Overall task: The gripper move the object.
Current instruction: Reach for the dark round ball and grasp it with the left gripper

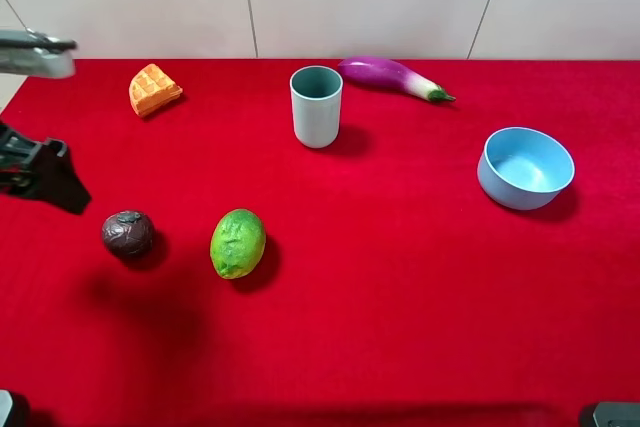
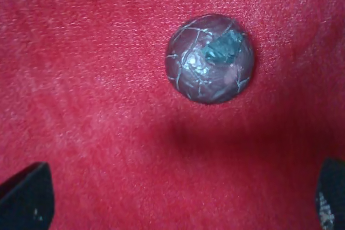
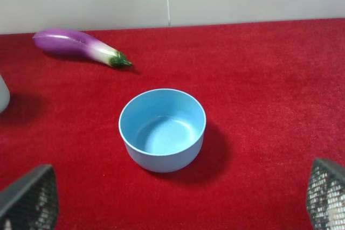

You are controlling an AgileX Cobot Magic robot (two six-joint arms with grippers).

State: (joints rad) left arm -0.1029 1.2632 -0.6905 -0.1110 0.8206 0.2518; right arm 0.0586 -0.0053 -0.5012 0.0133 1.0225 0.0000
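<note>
The object is a small round dark purple-brown wrinkled fruit lying on the red cloth at the front left. It is in the upper part of the left wrist view, just right of the middle, where its small stem patch shows. My left gripper hovers to the left of and above it. It is open and empty, with its two dark fingertips set wide apart and not touching the fruit. My right gripper is open and empty, and looks at the blue bowl.
A bumpy green lime lies just right of the fruit. A grey-green cup, a purple eggplant and an orange waffle piece stand at the back. The blue bowl is at the right.
</note>
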